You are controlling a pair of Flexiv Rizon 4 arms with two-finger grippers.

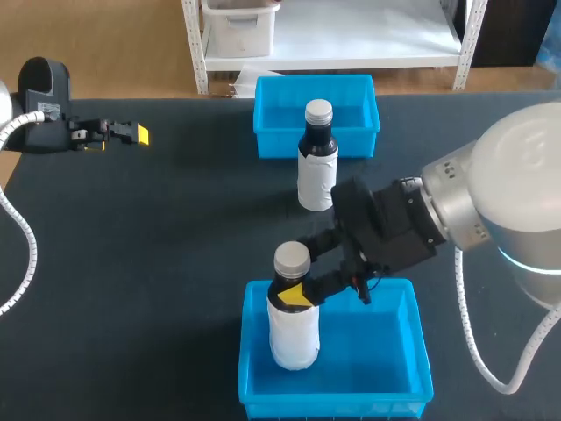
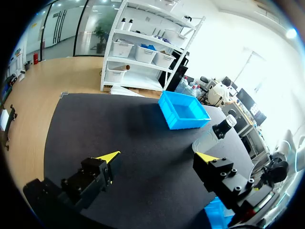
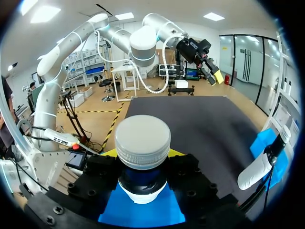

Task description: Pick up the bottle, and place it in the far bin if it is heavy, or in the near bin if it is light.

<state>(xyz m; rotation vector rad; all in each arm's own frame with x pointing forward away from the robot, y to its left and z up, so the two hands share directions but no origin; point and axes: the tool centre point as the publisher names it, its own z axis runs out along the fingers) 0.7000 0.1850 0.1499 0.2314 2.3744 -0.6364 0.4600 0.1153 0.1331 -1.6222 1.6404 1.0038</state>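
Note:
A dark bottle (image 1: 293,316) with a white label and grey cap (image 3: 143,141) stands upright in the left part of the near blue bin (image 1: 386,351). My right gripper (image 1: 295,274) is shut on its neck, one finger on each side just below the cap. Whether its base touches the bin floor I cannot tell. A second bottle of the same kind (image 1: 316,158) stands on the table just in front of the far blue bin (image 1: 351,92). My left gripper (image 1: 123,133) is at the far left, open and holding nothing, its fingers (image 2: 108,157) wide apart.
The black table (image 1: 158,246) lies between the two bins. From my left wrist, the far bin (image 2: 183,110) and the standing bottle (image 2: 213,136) lie ahead of the gripper. From my right wrist, that bottle (image 3: 259,167) stands ahead and to one side.

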